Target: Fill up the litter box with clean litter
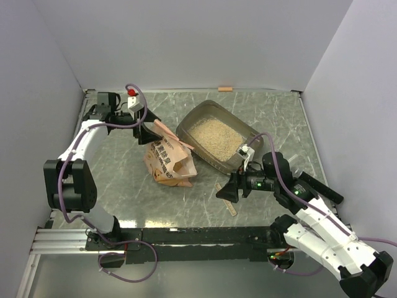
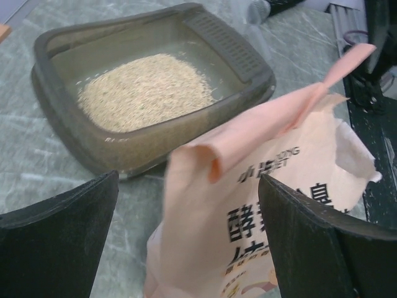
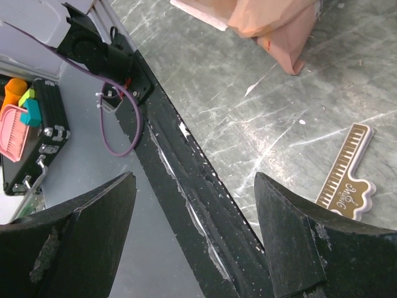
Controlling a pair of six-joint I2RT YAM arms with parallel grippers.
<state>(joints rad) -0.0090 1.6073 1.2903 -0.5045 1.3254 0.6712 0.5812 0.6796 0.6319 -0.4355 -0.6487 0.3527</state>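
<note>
Left wrist | left tool [image 2: 189, 186] wide open, straddling orange bag [image 2: 248, 186] ungripped | litter box [image 2: 232, 49] beyond

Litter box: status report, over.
Left gripper open, astride the orange bag top. Right gripper open, empty, near the tan strip. Litter box holds a mound of litter, floor partly bare. Nothing across the box.
</note>
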